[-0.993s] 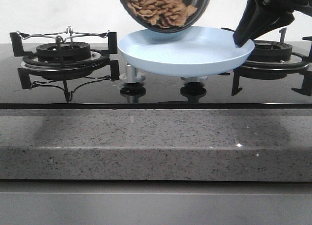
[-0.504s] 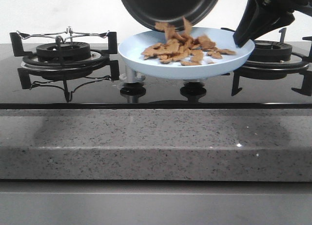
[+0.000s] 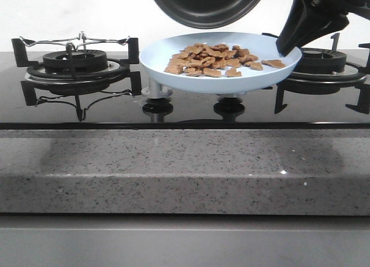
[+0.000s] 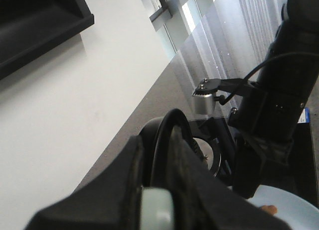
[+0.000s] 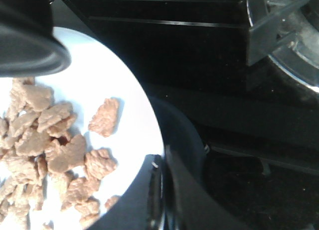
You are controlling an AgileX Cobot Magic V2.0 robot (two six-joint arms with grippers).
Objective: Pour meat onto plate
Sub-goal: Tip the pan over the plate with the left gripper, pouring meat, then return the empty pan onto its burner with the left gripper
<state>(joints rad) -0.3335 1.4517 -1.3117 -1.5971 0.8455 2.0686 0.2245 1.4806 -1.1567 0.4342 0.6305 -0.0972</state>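
The meat [image 3: 211, 59] lies heaped on the plate [image 3: 173, 76], which my right gripper [image 3: 287, 46] pinches by its rim, lifted over the stove. My left gripper [image 4: 155, 216] clamps the pan's pale handle [image 4: 156, 210]; the tilted pan [image 3: 208, 7] is cut off by the frame's top, its handle hidden.

- Black frying pan [image 3: 207, 6], tilted and empty, at 12 o'clock in the front view.
- Gas burner [image 3: 78, 65] with black pan supports, at 9 o'clock.
- Second burner [image 3: 326, 67], at 3 o'clock.
- Two stove knobs [image 3: 157, 92] on the glossy black hob [image 3: 185, 114], near centre.
- Speckled grey counter [image 3: 185, 169] edge, at 6 o'clock.
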